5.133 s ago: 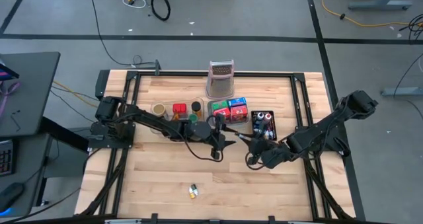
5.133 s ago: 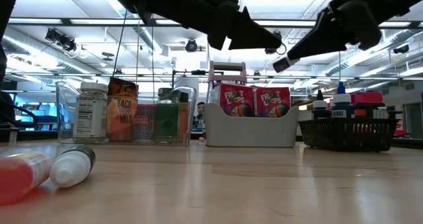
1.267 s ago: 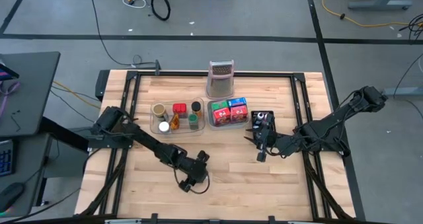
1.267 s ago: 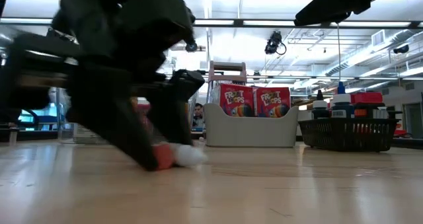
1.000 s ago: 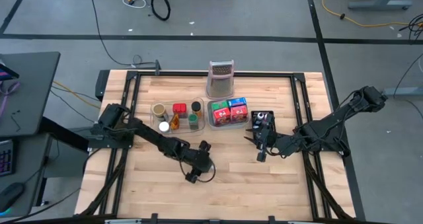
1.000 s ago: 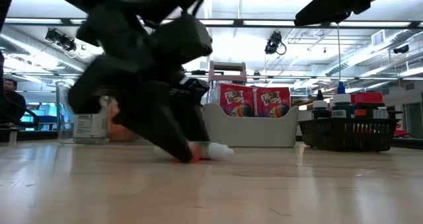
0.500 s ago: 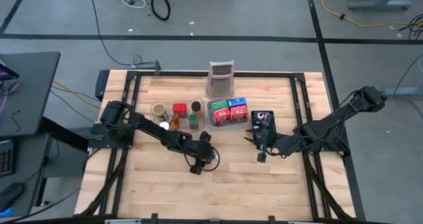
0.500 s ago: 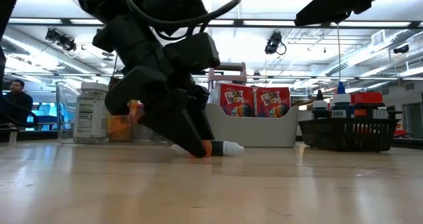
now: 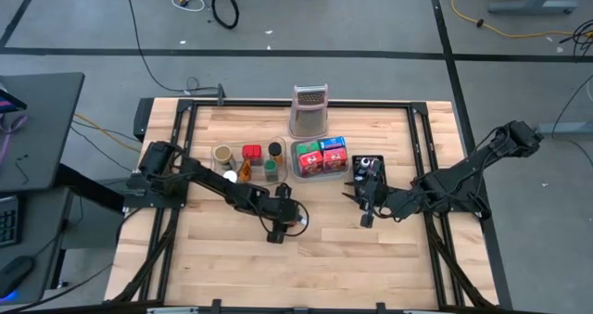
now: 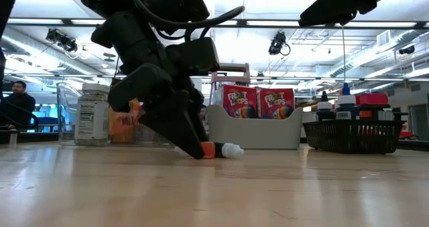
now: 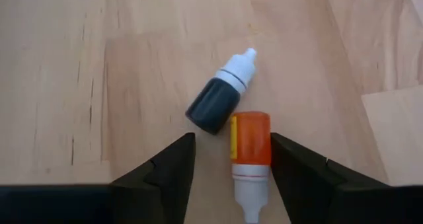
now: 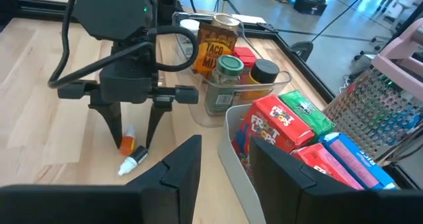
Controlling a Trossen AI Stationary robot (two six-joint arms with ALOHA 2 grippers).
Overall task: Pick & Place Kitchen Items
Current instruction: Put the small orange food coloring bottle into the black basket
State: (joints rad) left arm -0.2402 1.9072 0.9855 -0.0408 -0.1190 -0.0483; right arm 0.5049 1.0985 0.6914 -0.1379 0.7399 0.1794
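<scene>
Two small dropper bottles lie on their sides on the wooden table: an orange one (image 11: 250, 148) and a dark one (image 11: 215, 105), both white-capped and touching each other. My left gripper (image 11: 232, 178) is open near the table's middle (image 9: 275, 232), its fingers on either side of the orange bottle (image 10: 210, 150); the dark bottle lies just past the fingertips. My right gripper (image 12: 228, 178) is open and holds nothing; it hangs above the table (image 9: 363, 214) near the black basket. My left gripper touches the orange bottle with the inner side of one finger (image 11: 284, 164), which lies along the bottle's body (image 11: 266, 141); the other finger stands clear of it. The fingers slant down from the table's left. The bottle lies flat on the table.
Behind the bottles a clear tray (image 9: 248, 164) holds jars and a taco packet, and a grey tray (image 9: 321, 157) holds cereal boxes. A black basket (image 9: 369, 173) stands to the right, a metal grater (image 9: 310, 110) at the far edge. Bare wood lies toward the near edge.
My left gripper has come down toward the table's near and left edges, then moved a little back toward the far and right ones, staying low and rolling its wrist. The orange bottle has slid along the table with it, still lying flat.
</scene>
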